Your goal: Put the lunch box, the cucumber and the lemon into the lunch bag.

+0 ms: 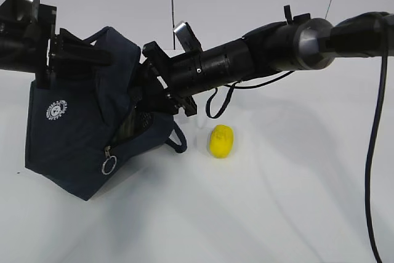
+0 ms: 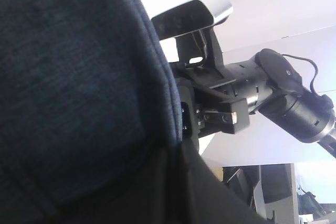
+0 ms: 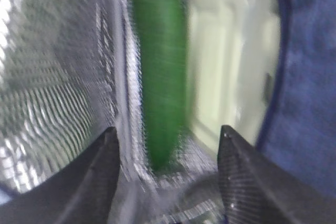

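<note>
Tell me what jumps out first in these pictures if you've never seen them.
The navy lunch bag at left, tilted and held up at its top by the left gripper, with the right arm reaching into its mouth. Inside, the right wrist view shows the cucumber beside the lunch box. The yellow lemon sits alone on the white table.

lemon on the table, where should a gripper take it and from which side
Grip the lemon across its narrower middle, coming down from above. It sits alone on the white table, right of the lunch bag, with free space around it for the fingers.
</note>
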